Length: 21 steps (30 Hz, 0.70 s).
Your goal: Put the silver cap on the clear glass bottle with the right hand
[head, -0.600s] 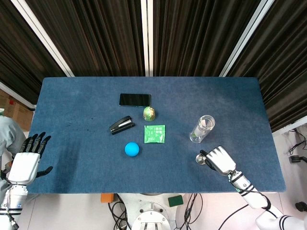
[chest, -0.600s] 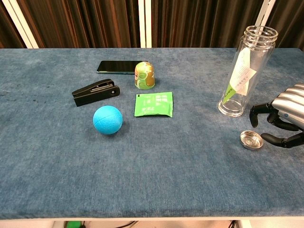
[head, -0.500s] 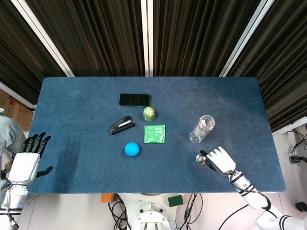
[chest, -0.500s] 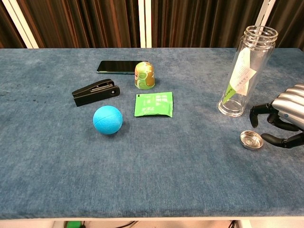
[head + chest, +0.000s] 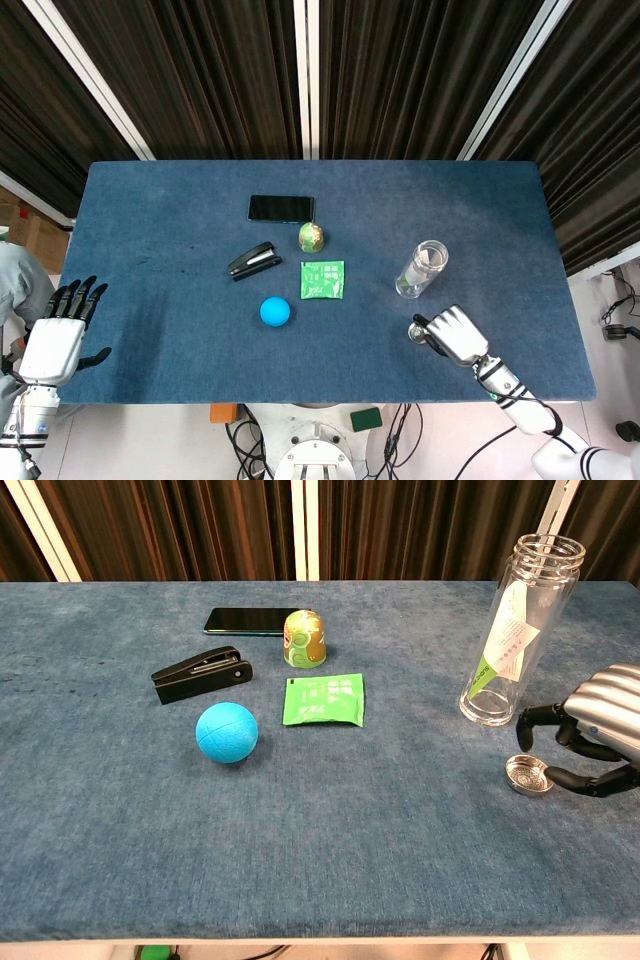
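The silver cap [image 5: 528, 775] lies hollow side up on the blue table, just in front of the clear glass bottle [image 5: 517, 630], which stands upright with its mouth uncovered. In the head view the cap [image 5: 417, 331] shows only partly at the fingertips of my right hand [image 5: 452, 334]. From the chest view, the right hand [image 5: 598, 732] sits right beside the cap, dark fingers [image 5: 533, 720] arched above it and the thumb low at its right side, nothing gripped. My left hand [image 5: 55, 335] hangs off the table's near left corner, fingers spread and empty.
A blue ball [image 5: 227, 731], green packet [image 5: 323, 700], black stapler [image 5: 201, 673], green patterned egg-shaped object [image 5: 304, 638] and black phone [image 5: 246, 620] lie left of the bottle, well apart from it. The table's near edge [image 5: 320, 935] runs in front of the cap.
My right hand has shifted slightly left toward the cap, and its fingertips now reach over the cap's rim. Cap, bottle and left hand have not moved.
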Tool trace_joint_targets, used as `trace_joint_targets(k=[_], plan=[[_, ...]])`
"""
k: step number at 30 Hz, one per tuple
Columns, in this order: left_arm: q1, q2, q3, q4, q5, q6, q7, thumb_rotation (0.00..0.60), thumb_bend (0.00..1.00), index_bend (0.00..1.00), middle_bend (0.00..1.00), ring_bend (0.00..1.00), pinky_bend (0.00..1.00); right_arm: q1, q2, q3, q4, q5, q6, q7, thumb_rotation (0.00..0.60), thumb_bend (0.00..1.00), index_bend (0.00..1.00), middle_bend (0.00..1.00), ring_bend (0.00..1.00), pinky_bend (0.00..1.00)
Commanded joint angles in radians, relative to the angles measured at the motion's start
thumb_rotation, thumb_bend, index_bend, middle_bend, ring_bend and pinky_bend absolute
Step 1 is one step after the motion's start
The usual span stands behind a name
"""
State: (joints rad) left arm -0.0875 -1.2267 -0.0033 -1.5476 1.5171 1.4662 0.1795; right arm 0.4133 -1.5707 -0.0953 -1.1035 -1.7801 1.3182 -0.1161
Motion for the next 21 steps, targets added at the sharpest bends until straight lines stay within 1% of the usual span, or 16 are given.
trace_joint_targets(k=[1, 9, 16, 21], plan=[[0.000, 0.000, -0.001, 0.001, -0.001, 0.000, -0.001, 0.600, 0.00, 0.10, 0.03, 0.01, 0.10, 0.002, -0.001, -0.001, -0.002, 0.000, -0.004, -0.001, 0.600, 0.35, 0.45, 0.95, 0.99, 1.00], [0.001, 0.001, 0.000, 0.008, -0.003, 0.000, -0.010, 0.600, 0.00, 0.10, 0.03, 0.01, 0.10, 0.006, -0.005, -0.001, -0.006, 0.008, -0.022, -0.013, 0.600, 0.35, 0.48, 0.95, 0.99, 1.00], [0.004, -0.001, 0.001, 0.017, -0.004, 0.001, -0.021, 0.600, 0.00, 0.10, 0.03, 0.01, 0.10, 0.006, -0.015, 0.002, 0.000, 0.013, -0.023, -0.023, 0.600, 0.35, 0.54, 0.95, 0.99, 1.00], [0.005, -0.001, 0.001, 0.022, -0.005, 0.002, -0.026, 0.600, 0.00, 0.10, 0.03, 0.01, 0.10, 0.007, -0.017, 0.003, -0.002, 0.017, -0.028, -0.030, 0.600, 0.36, 0.55, 0.95, 0.99, 1.00]])
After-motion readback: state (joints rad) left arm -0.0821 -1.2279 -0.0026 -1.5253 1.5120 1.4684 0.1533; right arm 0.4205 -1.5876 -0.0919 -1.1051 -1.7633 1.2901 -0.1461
